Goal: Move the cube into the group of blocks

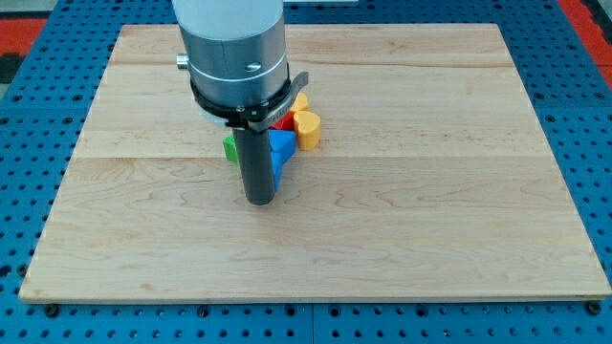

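A tight group of blocks sits a little left of the board's middle, partly hidden behind my rod. In it I see a yellow heart-shaped block [308, 129], another yellow block [299, 101] above it, a red block [285, 121], a blue triangular block [280, 148] and a green block [230, 148] at the rod's left. I cannot tell which one is the cube. My tip [259, 200] rests on the board just below the blue block, at the group's bottom edge.
The wooden board [430, 191] lies on a blue perforated table [593, 143]. The arm's grey cylindrical body [234, 48] covers the board's top edge and the upper left part of the group.
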